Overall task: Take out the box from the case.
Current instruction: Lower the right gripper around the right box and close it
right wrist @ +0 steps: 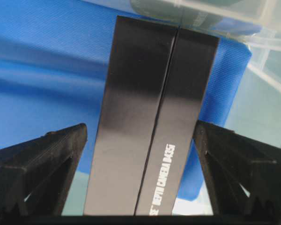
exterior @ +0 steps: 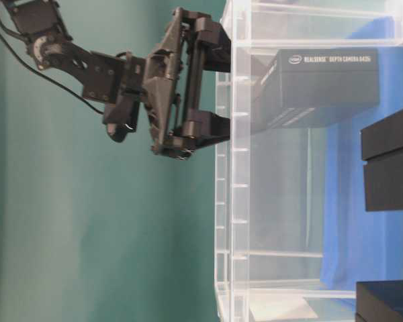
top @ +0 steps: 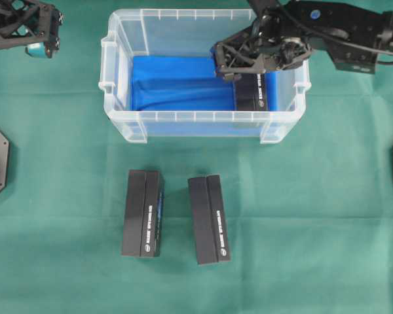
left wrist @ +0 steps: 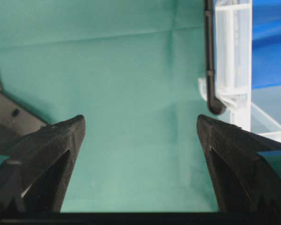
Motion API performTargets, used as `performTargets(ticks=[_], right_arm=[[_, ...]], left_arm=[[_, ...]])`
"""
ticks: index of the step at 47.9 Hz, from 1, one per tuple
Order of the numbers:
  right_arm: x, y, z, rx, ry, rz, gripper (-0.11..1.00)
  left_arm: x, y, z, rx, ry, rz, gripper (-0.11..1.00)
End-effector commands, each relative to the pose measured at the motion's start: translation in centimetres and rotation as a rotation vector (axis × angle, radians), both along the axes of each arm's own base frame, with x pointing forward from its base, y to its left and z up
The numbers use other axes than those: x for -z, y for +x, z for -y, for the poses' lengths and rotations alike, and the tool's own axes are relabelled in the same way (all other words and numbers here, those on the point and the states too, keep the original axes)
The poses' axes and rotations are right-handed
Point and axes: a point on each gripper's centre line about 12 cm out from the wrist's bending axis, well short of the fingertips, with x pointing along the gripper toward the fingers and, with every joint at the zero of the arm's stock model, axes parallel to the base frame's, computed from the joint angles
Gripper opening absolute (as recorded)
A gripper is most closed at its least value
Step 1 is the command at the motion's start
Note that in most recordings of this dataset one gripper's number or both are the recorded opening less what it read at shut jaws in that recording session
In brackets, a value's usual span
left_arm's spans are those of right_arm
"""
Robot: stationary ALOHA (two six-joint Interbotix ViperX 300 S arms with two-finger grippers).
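The box (top: 252, 91) lay on blue cloth (top: 177, 82) at the case's (top: 118, 39) right end; the right gripper (top: 228, 70) straddled it, spread; two more boxes (top: 143, 213) lay on the desk (top: 314, 229); the left gripper (left wrist: 140, 136) hung spread, well apart.

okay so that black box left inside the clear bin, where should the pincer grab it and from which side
Probably across its two long sides, from above. The black box lies on the blue cloth at the right end of the clear bin, whose walls block a sideways approach. The right pincer hangs open with a finger on either long side, not yet touching.
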Motion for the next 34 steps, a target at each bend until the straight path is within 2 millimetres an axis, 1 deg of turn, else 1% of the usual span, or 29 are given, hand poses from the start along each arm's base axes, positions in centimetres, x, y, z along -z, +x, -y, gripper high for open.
performTargets(ticks=[1,9,15,28,31,34], right_arm=[[-0.3,0.2,0.0,-0.004,-0.005,0.016,0.92],[0.9,0.5,0.1,-0.004,0.004,-0.012,0.92],[1.4,0.6,0.1,-0.004,0.009,-0.023,0.92],[1.3,0.6,0.1,0.003,0.008,-0.018,0.89],[1.3,0.6,0.1,0.006,0.009,-0.018,0.81],[1.2,0.7,0.1,0.007,0.009,-0.017,0.68]], left_arm=[[-0.6,-0.2,0.0,0.0,0.01,0.021,0.96],[-0.5,-0.1,0.0,0.002,0.009,0.018,0.96],[-0.6,-0.2,0.1,0.005,0.01,0.021,0.96],[-0.6,-0.2,0.1,0.005,0.01,0.021,0.96],[-0.6,-0.2,0.1,0.005,0.01,0.021,0.96],[-0.5,-0.1,0.1,0.005,0.009,0.018,0.96]])
